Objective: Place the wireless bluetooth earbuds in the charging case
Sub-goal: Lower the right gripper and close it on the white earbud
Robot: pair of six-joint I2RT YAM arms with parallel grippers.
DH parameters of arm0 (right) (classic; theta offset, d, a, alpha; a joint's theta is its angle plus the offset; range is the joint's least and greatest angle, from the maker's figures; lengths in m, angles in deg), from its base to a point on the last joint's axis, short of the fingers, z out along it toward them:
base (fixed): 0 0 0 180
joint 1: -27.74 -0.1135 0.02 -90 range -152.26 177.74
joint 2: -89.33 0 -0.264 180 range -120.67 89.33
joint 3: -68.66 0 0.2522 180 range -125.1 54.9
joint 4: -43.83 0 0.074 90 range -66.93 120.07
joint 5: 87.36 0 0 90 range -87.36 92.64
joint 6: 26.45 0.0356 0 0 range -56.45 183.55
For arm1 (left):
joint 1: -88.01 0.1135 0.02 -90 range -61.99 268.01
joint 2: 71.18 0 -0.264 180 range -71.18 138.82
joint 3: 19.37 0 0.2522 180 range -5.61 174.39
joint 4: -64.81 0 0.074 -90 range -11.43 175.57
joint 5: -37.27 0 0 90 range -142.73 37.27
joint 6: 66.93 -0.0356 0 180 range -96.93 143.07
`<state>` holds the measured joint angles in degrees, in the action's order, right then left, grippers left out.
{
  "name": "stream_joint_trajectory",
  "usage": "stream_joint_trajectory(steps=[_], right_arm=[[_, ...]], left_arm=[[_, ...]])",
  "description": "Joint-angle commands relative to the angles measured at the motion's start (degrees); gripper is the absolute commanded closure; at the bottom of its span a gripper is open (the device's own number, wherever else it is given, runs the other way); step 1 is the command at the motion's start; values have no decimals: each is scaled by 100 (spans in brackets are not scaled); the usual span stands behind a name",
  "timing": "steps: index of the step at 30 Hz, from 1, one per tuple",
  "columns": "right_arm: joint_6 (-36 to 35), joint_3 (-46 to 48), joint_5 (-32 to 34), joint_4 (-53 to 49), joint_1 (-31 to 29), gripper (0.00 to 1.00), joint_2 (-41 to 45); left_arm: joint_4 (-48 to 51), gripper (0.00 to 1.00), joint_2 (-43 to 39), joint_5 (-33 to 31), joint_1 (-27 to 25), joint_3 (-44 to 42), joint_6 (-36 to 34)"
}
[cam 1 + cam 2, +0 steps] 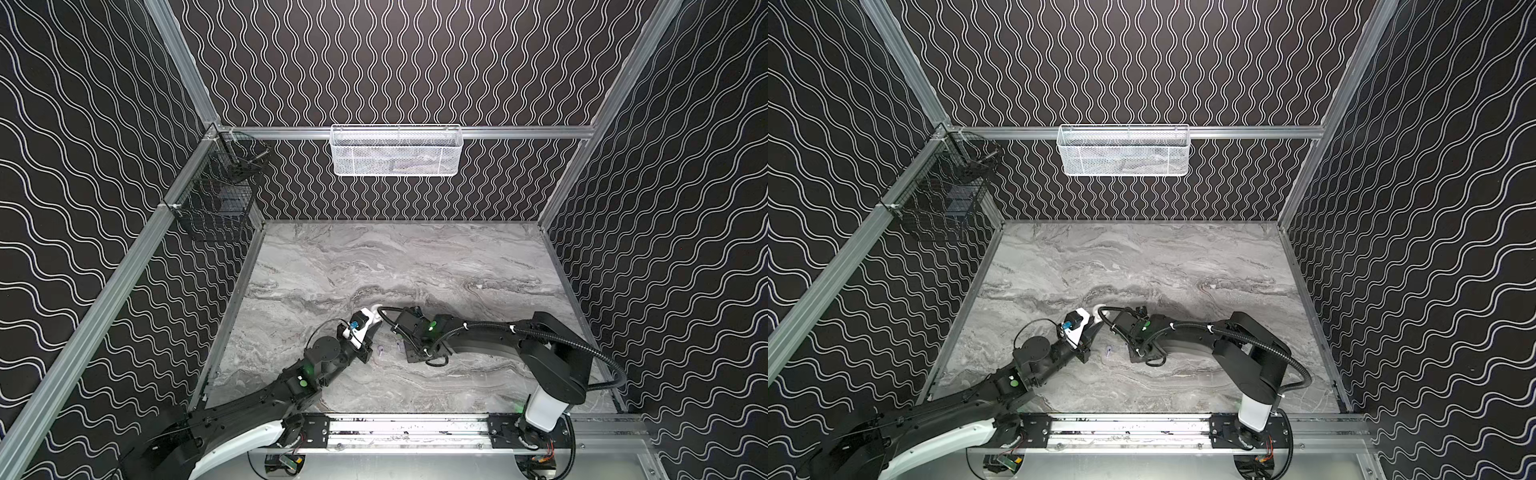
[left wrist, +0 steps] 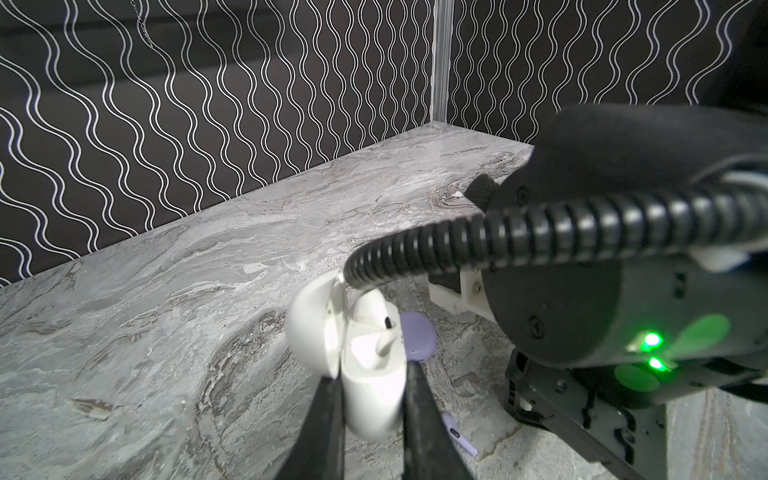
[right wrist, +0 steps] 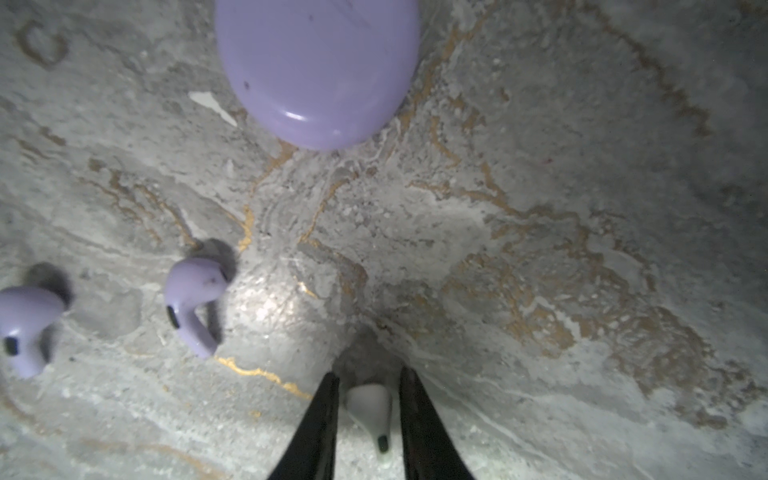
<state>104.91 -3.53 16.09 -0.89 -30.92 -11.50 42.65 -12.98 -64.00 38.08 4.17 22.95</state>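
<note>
My left gripper (image 2: 372, 374) is shut on the base of the white charging case (image 2: 374, 399), held up with its lid (image 2: 311, 328) open; in a top view the case (image 1: 376, 309) shows near the table's middle. One white earbud (image 2: 378, 320) sits inside it. My right gripper (image 3: 368, 376) points down at the table, its fingers open around a second white earbud (image 3: 372, 409) lying there. A closed lavender case (image 3: 320, 70) lies just beyond. Two lavender earbuds (image 3: 195, 299) (image 3: 25, 324) rest on the marble beside it.
The right arm's ribbed black cable (image 2: 498, 237) passes just over the open case. A white mesh basket (image 1: 395, 151) hangs on the back wall. A black wire basket (image 1: 216, 208) hangs on the left wall. Patterned walls enclose the marble table (image 1: 415, 266).
</note>
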Motion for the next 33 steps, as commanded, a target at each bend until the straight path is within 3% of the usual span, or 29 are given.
stream_joint_trajectory(steps=[1,33], right_arm=[[7,-9,74,-150,2,74,-6],[-76,-78,122,-134,-5,86,37]], left_arm=[[-143,100,19,-19,1,32,9],[-170,100,80,0,5,41,12]])
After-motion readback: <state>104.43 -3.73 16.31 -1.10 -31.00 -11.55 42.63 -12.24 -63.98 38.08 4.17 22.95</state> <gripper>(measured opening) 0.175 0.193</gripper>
